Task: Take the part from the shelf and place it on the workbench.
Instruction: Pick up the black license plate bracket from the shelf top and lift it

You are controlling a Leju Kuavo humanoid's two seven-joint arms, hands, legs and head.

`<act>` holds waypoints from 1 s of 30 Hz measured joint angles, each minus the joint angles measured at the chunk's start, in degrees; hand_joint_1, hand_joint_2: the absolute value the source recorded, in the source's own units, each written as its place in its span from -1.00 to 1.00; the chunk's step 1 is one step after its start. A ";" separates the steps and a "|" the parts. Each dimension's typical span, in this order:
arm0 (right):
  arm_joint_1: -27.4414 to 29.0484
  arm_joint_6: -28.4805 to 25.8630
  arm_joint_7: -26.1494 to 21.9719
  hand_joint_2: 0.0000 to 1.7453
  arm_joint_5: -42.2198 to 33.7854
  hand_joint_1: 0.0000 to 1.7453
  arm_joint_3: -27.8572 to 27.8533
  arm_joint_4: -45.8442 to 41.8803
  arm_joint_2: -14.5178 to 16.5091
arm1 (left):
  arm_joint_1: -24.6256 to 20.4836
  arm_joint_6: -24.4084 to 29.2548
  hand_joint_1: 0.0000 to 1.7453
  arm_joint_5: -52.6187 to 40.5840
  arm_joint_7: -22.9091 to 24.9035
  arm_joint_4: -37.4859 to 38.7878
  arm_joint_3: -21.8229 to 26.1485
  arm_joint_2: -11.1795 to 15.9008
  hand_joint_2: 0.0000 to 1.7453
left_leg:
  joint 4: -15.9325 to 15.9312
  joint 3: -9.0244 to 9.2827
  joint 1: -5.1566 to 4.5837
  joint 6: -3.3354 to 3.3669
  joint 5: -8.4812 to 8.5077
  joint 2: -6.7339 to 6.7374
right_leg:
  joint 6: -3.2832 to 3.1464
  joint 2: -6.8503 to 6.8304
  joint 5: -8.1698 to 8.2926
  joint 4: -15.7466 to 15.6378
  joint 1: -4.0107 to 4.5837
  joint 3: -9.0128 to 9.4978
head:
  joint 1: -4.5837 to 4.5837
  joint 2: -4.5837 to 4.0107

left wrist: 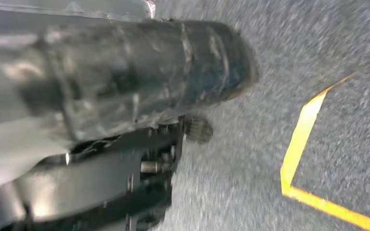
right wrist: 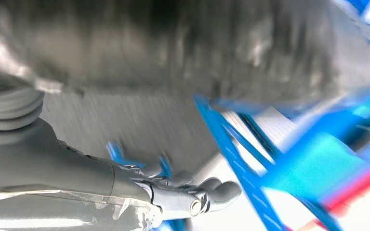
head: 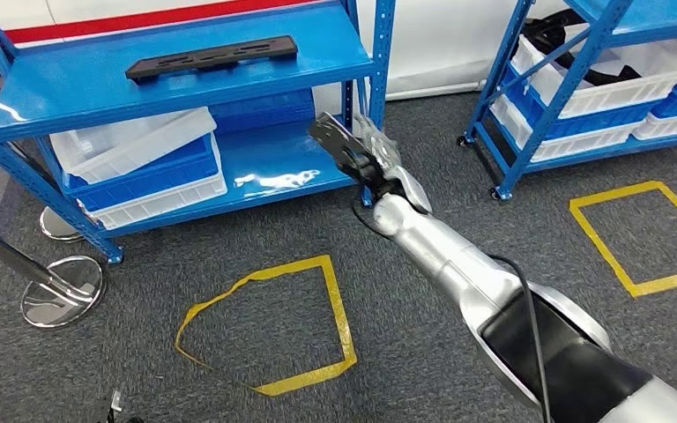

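While the long black part (head: pixel 212 57) lies on the top blue shelf (head: pixel 335 40), upper left of the frame, the right hand (head: pixel 366 157) reaches up, holding nothing, fingers apart. Nothing is picked yet.

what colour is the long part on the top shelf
Black; the part shows best in the head view.

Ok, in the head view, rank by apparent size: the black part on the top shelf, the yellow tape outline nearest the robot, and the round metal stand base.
1. Yellow tape outline
2. Black part, long but thin; it sits farther off, so true size is unsure
3. Round metal stand base
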 joint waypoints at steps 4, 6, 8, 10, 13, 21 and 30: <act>-2.37 1.12 0.62 -1.00 3.70 -1.00 1.49 -0.25 1.58 | 0.05 -0.21 -1.00 -1.16 -1.23 0.04 -0.70 0.14 -1.00 | 4.53 -2.12 0.08 -0.36 -2.21 -0.12 | -0.36 0.03 0.09 -0.01 0.07 -0.13 | -0.07 0.00; -2.39 1.15 0.61 -1.00 3.77 -1.00 1.51 -0.25 1.63 | 0.05 -0.22 -1.00 -1.20 -1.26 0.04 -0.73 0.15 -1.00 | 4.60 -2.15 0.08 -0.36 -2.24 -0.12 | -0.36 0.03 0.09 -0.01 0.07 -0.13 | -0.07 0.00; -2.69 1.33 0.60 -1.00 4.22 -1.00 1.66 -0.28 1.96 | 0.05 -0.31 -1.00 -1.30 -1.41 0.05 -0.87 0.19 -1.00 | 5.36 -2.52 0.10 -0.40 -2.51 -0.12 | -0.39 0.04 0.08 -0.01 0.08 -0.14 | -0.07 0.00; -4.29 1.90 0.47 -1.00 6.43 -1.00 2.50 -0.45 3.82 | 0.11 -1.07 -1.00 -1.18 -1.83 0.10 -1.33 0.33 -1.00 | 8.89 -4.40 0.15 -0.51 -3.35 -0.12 | -0.49 0.25 0.04 0.02 0.16 -0.12 | -0.09 0.00; -9.12 3.03 -0.59 -1.00 12.42 -1.00 5.40 -0.75 11.84 | 0.31 -3.27 -1.00 -0.05 -2.43 0.31 -2.48 0.53 -1.00 | 5.07 -3.90 0.02 -0.05 0.69 -0.20 | -0.44 0.74 -0.53 -0.02 0.54 0.47 | -0.13 0.00; -11.08 6.62 -1.67 -1.00 19.42 -1.00 10.49 -1.32 18.78 | 0.55 -2.42 -1.00 0.45 -2.35 0.69 -4.49 0.60 -1.00 | -4.69 0.75 0.20 2.03 4.14 -0.65 | 1.35 0.39 -7.38 15.36 0.92 -7.52 | -0.06 0.00; -10.47 6.28 -1.29 -1.00 24.35 -1.00 11.91 -1.33 19.15 | 0.72 -1.43 -1.00 -0.11 -2.32 0.98 -5.69 0.70 -1.00 | -4.30 0.25 0.44 0.37 4.07 -3.47 | -0.45 1.83 0.83 -0.76 1.15 -0.36 | -0.08 0.00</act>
